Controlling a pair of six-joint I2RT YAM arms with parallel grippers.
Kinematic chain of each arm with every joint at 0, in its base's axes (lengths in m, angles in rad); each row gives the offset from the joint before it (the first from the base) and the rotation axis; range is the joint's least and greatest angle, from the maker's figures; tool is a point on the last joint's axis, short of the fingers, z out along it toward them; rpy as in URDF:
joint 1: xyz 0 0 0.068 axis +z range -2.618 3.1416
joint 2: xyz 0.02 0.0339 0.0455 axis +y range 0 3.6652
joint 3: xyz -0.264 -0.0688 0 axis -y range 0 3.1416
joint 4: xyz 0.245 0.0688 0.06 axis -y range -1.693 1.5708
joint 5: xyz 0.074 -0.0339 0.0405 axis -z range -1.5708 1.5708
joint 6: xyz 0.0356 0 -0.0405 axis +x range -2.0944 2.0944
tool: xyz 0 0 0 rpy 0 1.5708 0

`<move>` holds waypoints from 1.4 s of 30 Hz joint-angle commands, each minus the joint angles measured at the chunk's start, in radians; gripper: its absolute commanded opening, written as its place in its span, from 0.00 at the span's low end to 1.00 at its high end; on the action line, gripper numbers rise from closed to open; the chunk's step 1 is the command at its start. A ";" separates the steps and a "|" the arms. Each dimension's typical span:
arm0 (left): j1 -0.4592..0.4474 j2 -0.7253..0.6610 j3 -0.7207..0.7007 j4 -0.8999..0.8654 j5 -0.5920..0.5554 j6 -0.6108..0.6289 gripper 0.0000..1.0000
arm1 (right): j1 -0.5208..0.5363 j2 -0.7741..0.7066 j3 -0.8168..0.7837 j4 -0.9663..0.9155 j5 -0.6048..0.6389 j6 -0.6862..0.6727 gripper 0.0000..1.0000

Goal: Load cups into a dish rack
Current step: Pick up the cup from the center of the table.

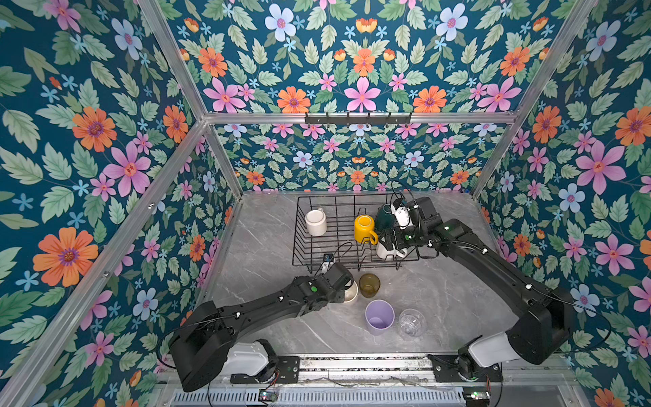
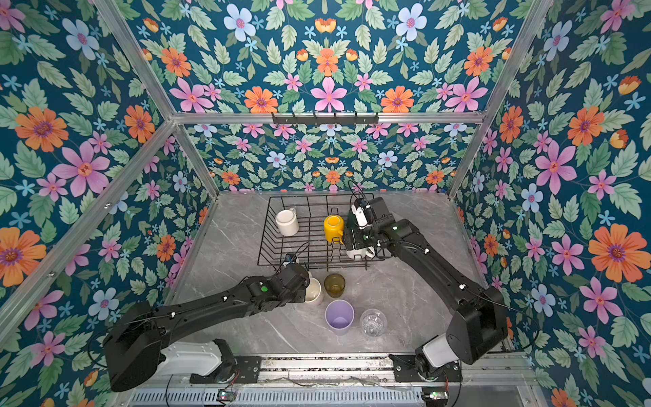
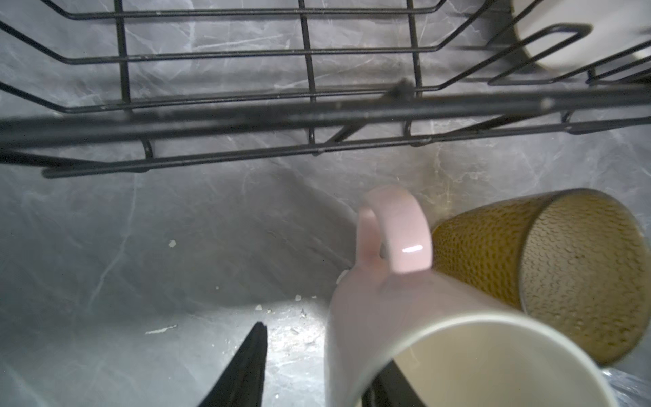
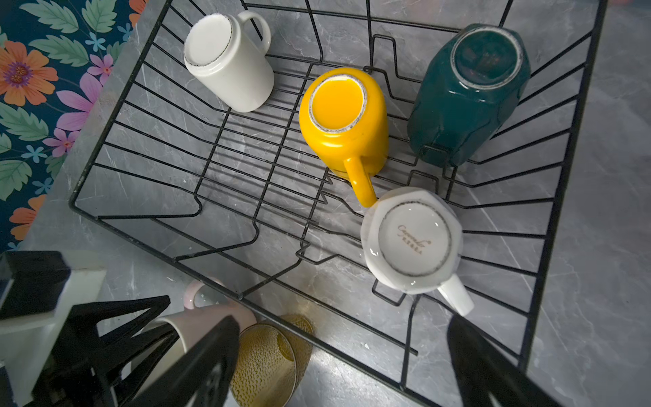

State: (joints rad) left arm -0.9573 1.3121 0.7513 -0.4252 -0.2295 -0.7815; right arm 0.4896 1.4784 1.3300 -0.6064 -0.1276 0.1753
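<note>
On the grey surface [image 1: 447, 303], the far dish rack [image 4: 105, 225] holds four upturned mugs [image 4: 341, 141], one white base [image 4: 398, 271] bearing illegible gold script [image 4: 412, 239]; right fingers [image 4: 482, 370] spread empty, left fingers [image 3: 243, 366] loosely straddle the wall of the pink mug [image 3: 373, 310].

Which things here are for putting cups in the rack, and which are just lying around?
For the job: dish rack, plain white mug, yellow mug, dark green mug, faceted white mug, pink mug, olive-brown glass, lilac tumbler, clear glass.

Just lying about: hook rail, crumbs, flowery walls.
</note>
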 commanded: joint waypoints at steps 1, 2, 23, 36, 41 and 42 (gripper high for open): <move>0.000 0.001 -0.005 -0.026 -0.013 0.010 0.41 | 0.001 0.002 -0.002 0.012 -0.006 -0.011 0.92; 0.000 0.002 -0.006 -0.024 -0.010 0.010 0.39 | 0.000 0.002 -0.002 0.013 -0.009 -0.010 0.92; 0.002 -0.302 -0.096 -0.008 -0.050 0.054 0.00 | -0.015 -0.013 -0.005 0.051 -0.109 0.018 0.92; 0.002 -0.695 -0.237 0.476 -0.081 0.542 0.00 | -0.081 -0.102 -0.065 0.237 -0.543 0.139 0.92; 0.027 -0.679 -0.273 0.655 -0.010 0.649 0.00 | -0.107 -0.108 -0.108 0.361 -0.741 0.212 0.92; 0.045 -0.670 -0.271 0.684 0.030 0.651 0.00 | -0.112 -0.106 -0.116 0.385 -0.777 0.224 0.92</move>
State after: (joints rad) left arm -0.9337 0.6342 0.4763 0.0357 -0.2680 -0.2100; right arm 0.3843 1.3746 1.2255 -0.3374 -0.7391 0.3443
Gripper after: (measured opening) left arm 0.106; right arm 0.918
